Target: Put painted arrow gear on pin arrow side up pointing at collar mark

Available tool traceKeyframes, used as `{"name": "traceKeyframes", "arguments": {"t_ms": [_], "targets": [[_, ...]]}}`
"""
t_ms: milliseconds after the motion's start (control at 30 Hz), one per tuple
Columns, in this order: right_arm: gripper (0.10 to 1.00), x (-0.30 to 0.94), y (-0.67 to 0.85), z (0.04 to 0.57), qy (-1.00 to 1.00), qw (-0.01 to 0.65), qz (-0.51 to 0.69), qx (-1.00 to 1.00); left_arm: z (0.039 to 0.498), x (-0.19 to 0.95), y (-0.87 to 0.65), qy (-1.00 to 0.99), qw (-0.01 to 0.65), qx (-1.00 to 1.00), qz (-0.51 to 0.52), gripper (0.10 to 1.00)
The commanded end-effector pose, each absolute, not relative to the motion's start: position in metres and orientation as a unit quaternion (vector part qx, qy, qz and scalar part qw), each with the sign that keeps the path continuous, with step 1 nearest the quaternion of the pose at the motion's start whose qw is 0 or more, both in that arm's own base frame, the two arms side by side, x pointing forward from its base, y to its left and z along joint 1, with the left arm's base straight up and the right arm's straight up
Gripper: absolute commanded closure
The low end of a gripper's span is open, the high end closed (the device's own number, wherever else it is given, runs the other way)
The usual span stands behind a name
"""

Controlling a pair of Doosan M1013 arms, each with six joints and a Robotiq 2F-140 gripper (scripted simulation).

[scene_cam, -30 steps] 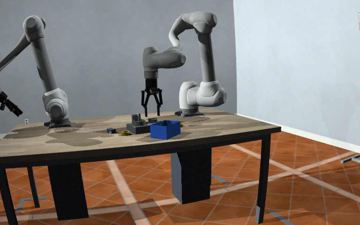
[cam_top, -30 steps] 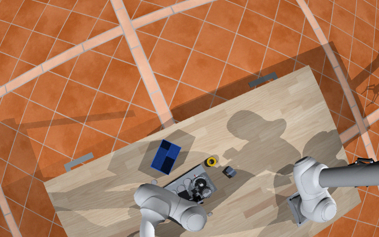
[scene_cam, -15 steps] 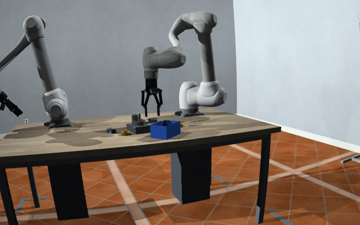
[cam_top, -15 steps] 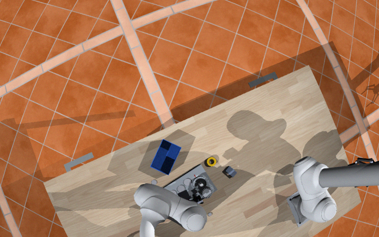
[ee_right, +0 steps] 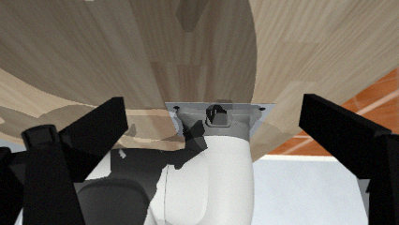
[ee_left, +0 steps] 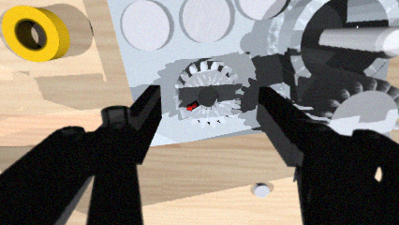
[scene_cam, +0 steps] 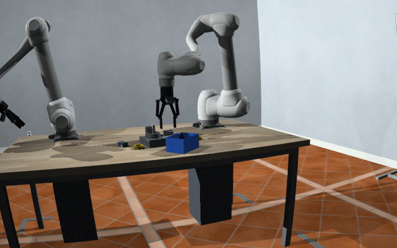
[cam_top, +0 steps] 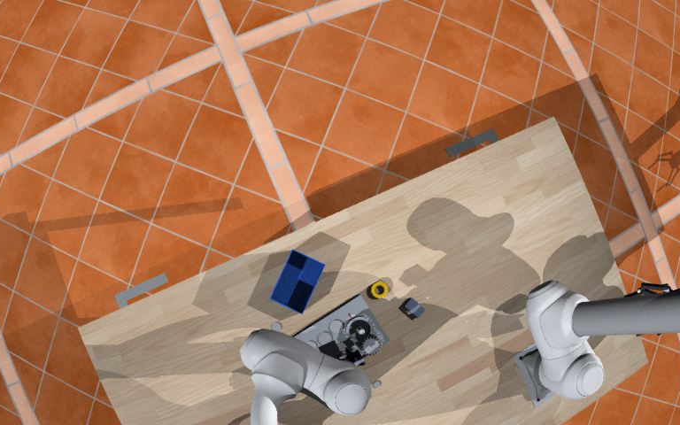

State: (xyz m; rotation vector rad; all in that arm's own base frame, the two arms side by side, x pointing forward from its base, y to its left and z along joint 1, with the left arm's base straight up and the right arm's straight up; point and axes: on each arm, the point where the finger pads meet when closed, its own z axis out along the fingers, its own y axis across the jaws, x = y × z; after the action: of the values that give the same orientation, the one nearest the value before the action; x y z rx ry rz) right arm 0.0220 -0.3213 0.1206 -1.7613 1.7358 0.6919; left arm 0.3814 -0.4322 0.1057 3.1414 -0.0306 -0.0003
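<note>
Blue bin (cam_top: pixel 312 266) (scene_cam: pixel 176 145), yellow ring (cam_top: pixel 385 289) (scene_cam: pixel 138 146) (ee_left: pixel 56 35).
</note>
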Motion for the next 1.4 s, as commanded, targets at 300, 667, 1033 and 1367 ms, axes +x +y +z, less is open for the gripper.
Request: {"name": "traceKeyframes", "arguments": {"t_ms": [300, 667, 1033, 1367], "targets": [[0.098, 0.022, -0.322, 0.121, 0.649, 0.283, 0.258, -0.658, 0.106, 0.382, -0.433, -0.01, 0.0, 1.0, 0.0, 0.538], [0.098, 0.022, -0.322, 0.121, 0.649, 0.283, 0.258, -0.658, 0.105, 0.382, -0.433, -0.01, 0.0, 1.0, 0.0, 0.538], [0.098, 0.022, -0.322, 0.121, 0.649, 0.283, 0.258, -0.658, 0.098, 0.382, -0.433, -0.01, 0.0, 1.0, 0.0, 0.538], [0.098, 0.022, -0.322, 0.121, 0.649, 0.283, 0.258, -0.658, 0.089, 0.382, -0.433, -0.01, 0.0, 1.0, 0.0, 0.538]]}}
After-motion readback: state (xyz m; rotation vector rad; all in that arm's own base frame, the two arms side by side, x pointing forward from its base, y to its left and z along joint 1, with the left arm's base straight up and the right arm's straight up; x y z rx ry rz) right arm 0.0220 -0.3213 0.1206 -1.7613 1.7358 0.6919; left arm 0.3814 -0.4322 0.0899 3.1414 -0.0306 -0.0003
